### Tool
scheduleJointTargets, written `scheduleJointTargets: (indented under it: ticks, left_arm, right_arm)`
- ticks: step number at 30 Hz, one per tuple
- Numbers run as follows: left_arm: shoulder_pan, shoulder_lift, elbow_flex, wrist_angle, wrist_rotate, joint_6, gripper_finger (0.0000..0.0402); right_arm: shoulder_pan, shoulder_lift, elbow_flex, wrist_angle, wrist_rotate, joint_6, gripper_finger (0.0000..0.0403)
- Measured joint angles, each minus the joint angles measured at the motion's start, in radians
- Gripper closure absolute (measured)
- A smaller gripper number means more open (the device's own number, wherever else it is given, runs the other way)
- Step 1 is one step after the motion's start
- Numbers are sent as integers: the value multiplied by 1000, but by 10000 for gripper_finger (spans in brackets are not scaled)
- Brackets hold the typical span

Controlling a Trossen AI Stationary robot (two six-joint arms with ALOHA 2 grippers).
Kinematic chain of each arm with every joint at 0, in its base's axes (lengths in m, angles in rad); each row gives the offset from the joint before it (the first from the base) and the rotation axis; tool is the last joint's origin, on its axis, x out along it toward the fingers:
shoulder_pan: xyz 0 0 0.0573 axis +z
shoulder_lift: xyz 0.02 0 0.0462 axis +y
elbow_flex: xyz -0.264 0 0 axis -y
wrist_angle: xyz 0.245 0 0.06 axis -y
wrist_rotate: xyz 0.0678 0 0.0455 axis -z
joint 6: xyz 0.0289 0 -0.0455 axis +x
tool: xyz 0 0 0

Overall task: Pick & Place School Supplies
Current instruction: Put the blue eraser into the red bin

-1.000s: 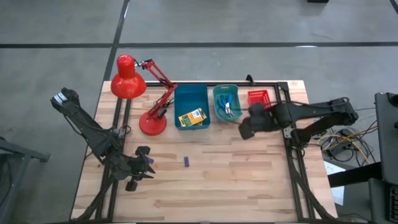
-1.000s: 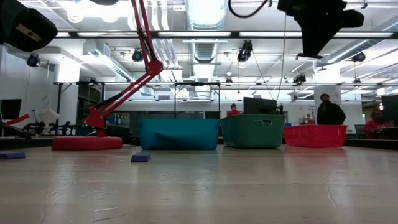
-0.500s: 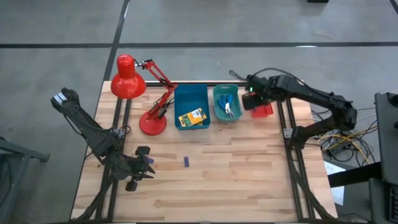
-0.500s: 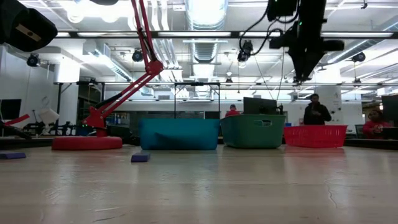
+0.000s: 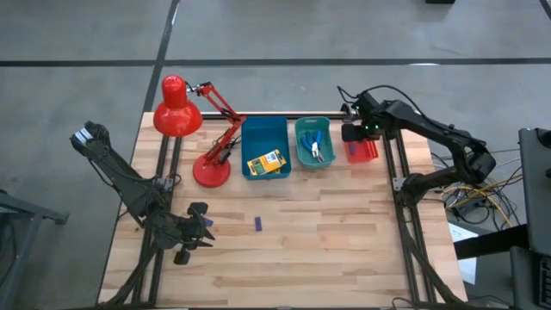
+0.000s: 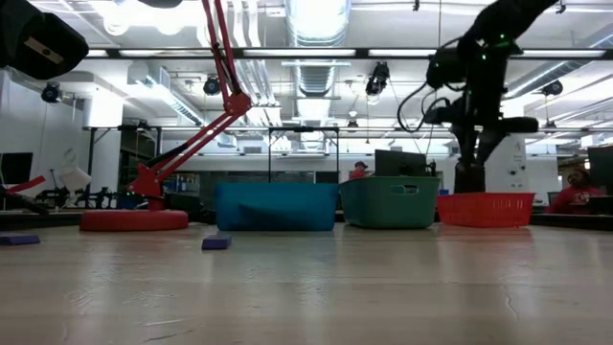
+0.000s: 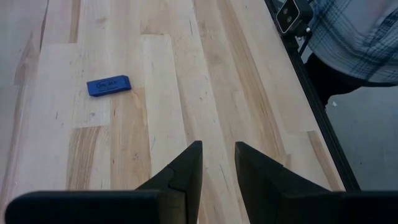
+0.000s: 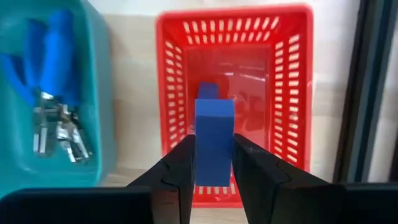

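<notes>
Hovering above the red bin [image 5: 365,148], the right gripper [image 8: 211,163] grasps a blue eraser block [image 8: 214,147] between its fingers, long side pointing down into the basket. Judgement: placing step, with the block held over the bin's middle so that it clears the mesh walls when let go. Another blue block [image 8: 208,91] already lies on the bin floor, directly beneath the held one. Just beside the gripper, the teal bin [image 8: 102,112] holds the blue-handled tools [image 8: 53,93].

Left gripper [image 7: 217,163] waits low over the counter [image 5: 344,250], fingers a narrow gap apart, nothing between them. One eraser [image 7: 109,85] lies flat on the wood ahead of it and off to one side, well apart, not yet collected. The blue bin [image 5: 265,146] holds a yellow-and-green crayon box [image 5: 265,162].
</notes>
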Motion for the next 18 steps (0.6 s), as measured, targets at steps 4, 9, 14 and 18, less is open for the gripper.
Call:
scheduleJointTargets:
  ticks: [4,9,14,18]
  left_arm:
    - [0,0,0,0,0,0,303]
    - [0,0,0,0,0,0,303]
    - [0,0,0,0,0,0,303]
    - [0,0,0,0,0,0,303]
  right_arm:
    - [-15,0,-73,64,-2,9,307]
    - [-33,1,-139,143,-2,46,309]
    - [-34,1,-160,184,-8,56,294]
    - [-34,1,-156,185,-8,55,276]
